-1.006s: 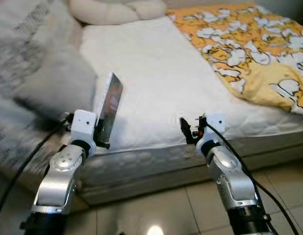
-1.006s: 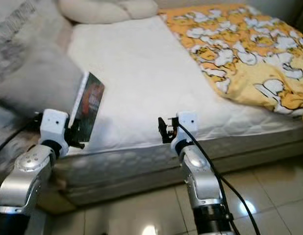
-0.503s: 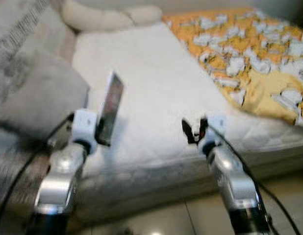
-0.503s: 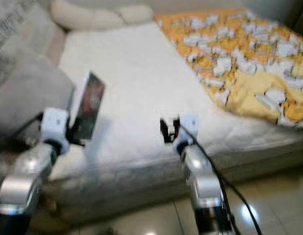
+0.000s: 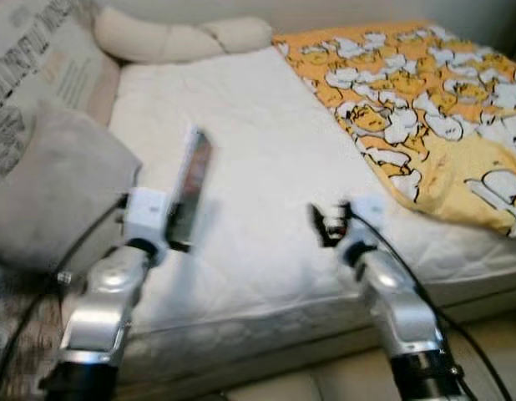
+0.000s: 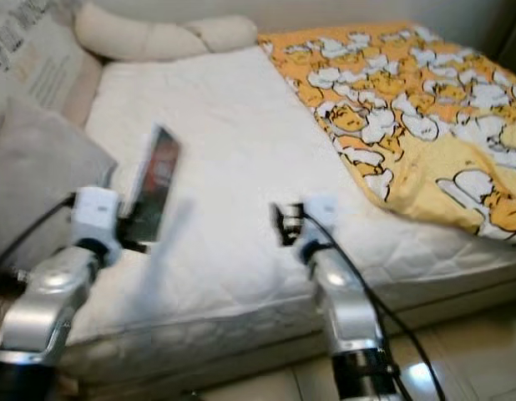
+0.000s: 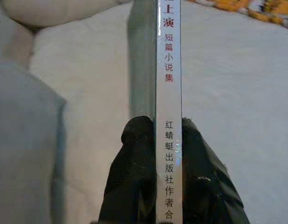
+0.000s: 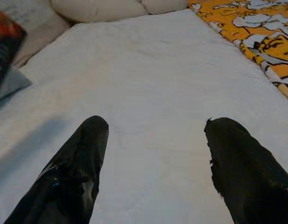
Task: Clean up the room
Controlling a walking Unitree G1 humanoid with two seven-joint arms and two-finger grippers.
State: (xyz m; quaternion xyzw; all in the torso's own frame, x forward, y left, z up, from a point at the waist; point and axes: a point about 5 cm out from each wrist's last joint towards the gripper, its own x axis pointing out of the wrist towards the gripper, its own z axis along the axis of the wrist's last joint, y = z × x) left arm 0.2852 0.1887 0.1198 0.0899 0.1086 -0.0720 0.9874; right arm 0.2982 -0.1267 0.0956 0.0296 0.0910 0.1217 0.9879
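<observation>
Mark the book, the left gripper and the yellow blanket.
book [image 5: 191, 180], left eye view, cover.
left gripper [image 7: 168, 140], left wrist view, midway between fingertips, on the spine.
yellow blanket [image 6: 408, 100], right eye view, patterned top.

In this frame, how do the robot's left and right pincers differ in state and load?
The left pincer is shut on a thin upright book with a white spine, gripped edge-on near its lower end; the right pincer is open and holds nothing. The left pincer is beside the grey pillow at the bed's left side; the right pincer is nearer the yellow patterned duvet. Both hover above the white quilted mattress, pointing forward.
</observation>
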